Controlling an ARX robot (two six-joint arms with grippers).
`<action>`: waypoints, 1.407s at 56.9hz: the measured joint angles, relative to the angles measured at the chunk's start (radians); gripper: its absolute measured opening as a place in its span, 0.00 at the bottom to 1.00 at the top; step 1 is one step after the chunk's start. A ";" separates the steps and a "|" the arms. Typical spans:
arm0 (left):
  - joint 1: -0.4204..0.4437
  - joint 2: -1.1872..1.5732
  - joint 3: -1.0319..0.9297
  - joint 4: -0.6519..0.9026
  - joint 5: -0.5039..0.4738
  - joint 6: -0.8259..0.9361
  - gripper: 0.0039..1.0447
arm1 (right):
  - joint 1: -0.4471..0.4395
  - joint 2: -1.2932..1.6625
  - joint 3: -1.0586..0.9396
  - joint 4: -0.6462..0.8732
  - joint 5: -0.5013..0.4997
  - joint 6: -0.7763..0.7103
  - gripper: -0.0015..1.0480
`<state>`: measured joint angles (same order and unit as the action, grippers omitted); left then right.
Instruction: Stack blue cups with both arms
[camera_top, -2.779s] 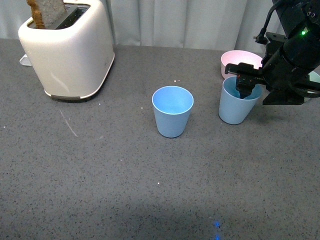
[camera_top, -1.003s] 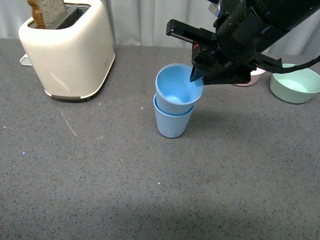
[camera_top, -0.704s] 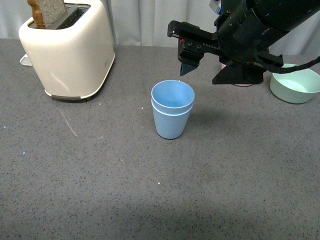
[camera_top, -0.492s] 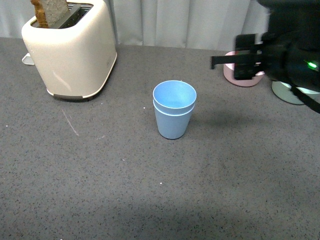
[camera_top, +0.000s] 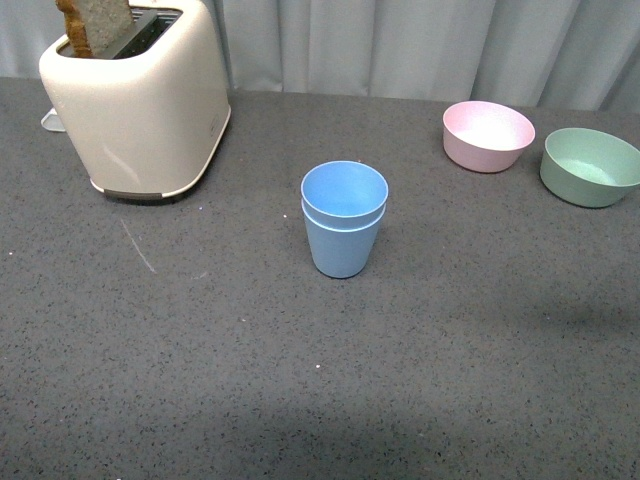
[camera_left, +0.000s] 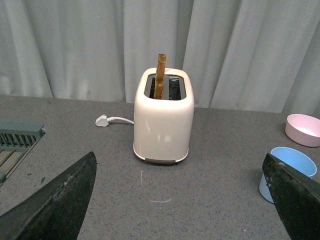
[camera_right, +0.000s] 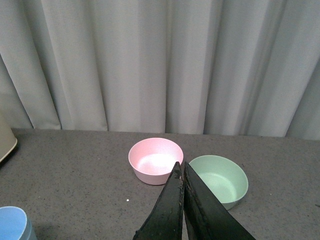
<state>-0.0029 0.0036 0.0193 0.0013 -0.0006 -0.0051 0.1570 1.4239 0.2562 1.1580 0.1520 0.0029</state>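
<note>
Two blue cups (camera_top: 344, 218) nested upright at table centre, stacking apparently done; left gripper (camera_left: 180, 200) spread wide, right gripper (camera_right: 183, 200) pressed together, empty.

A cream toaster (camera_top: 135, 105) stands on the dark speckled tabletop (camera_top: 200, 380), a slice of bread (camera_top: 95, 22) upright in one slot. A white plug (camera_left: 102, 120) lies beside the toaster. Well apart from the toaster sit a pink bowl (camera_top: 488, 135) and a green bowl (camera_top: 590, 166), side by side before the grey curtain (camera_top: 400, 45).
</note>
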 joint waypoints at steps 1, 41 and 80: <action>0.000 0.000 0.000 0.000 0.000 0.000 0.94 | -0.003 -0.009 -0.006 -0.002 -0.002 0.000 0.01; 0.000 0.000 0.000 0.000 0.000 0.000 0.94 | -0.154 -0.583 -0.229 -0.360 -0.150 0.000 0.01; 0.000 0.000 0.000 0.000 0.000 0.000 0.94 | -0.154 -1.061 -0.253 -0.793 -0.150 0.000 0.01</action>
<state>-0.0029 0.0036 0.0193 0.0010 -0.0006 -0.0051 0.0025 0.3630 0.0029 0.3645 0.0017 0.0029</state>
